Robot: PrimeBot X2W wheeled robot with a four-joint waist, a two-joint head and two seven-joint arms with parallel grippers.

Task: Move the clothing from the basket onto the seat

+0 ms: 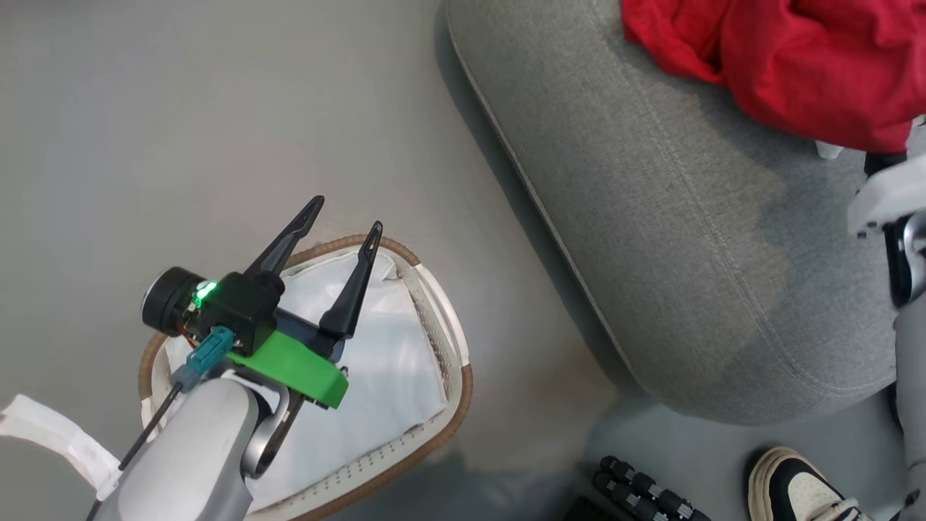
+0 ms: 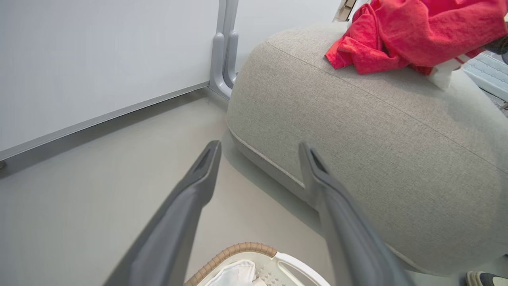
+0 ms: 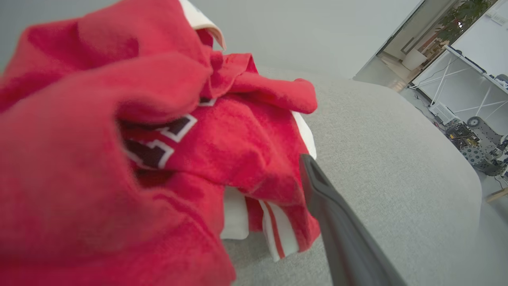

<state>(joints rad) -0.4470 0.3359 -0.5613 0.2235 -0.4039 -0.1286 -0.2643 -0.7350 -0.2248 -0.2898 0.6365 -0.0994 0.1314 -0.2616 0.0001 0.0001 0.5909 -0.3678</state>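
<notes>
The seat [image 1: 687,239] runs off the head view's top and right edges. The clothing [image 1: 796,65] lies heaped on it, cut off at the top. The basket [image 1: 454,340], on the floor beside the seat, is partly hidden by the left arm, with its white liner [image 1: 383,362] showing. The left gripper [image 1: 346,213] hangs above it, spread wide and empty. The right gripper [image 3: 260,155] stands apart too, one finger buried under the clothing.

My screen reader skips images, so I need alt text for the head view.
The robot's open left pincer hovers over an oval basket with a white liner, standing on the grey floor. Red clothing lies heaped on the light grey seat at upper right; a person's shoe shows at lower right.
</notes>
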